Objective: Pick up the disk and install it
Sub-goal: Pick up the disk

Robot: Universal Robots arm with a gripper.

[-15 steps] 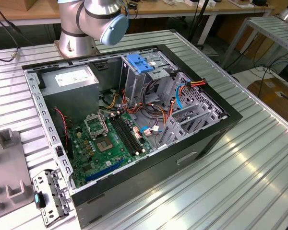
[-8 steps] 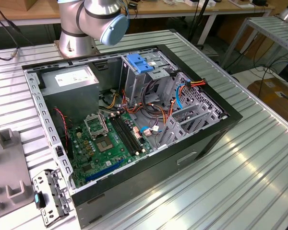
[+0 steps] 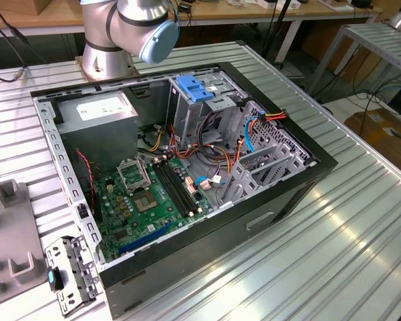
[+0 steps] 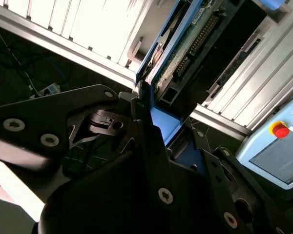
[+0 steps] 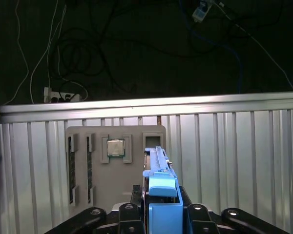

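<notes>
The jaws were closed on the disk (image 5: 158, 163), edge-on over the desk (image 5: 234, 156); in the exterior view the arm (image 3: 130, 27) stood at eleven o'clock from the computer case (image 3: 207, 249).

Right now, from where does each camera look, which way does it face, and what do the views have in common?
Exterior view: off the arm, above, looking down on the open computer case on the ribbed table; the arm shows by its joint.
First wrist view: on the wrist, looking along the hand past the disk to a grey tray.
Second wrist view: on the wrist, close beside the hand, facing the disk, circuit side.
Shared: both wrist views show the hand shut on the disk.
</notes>
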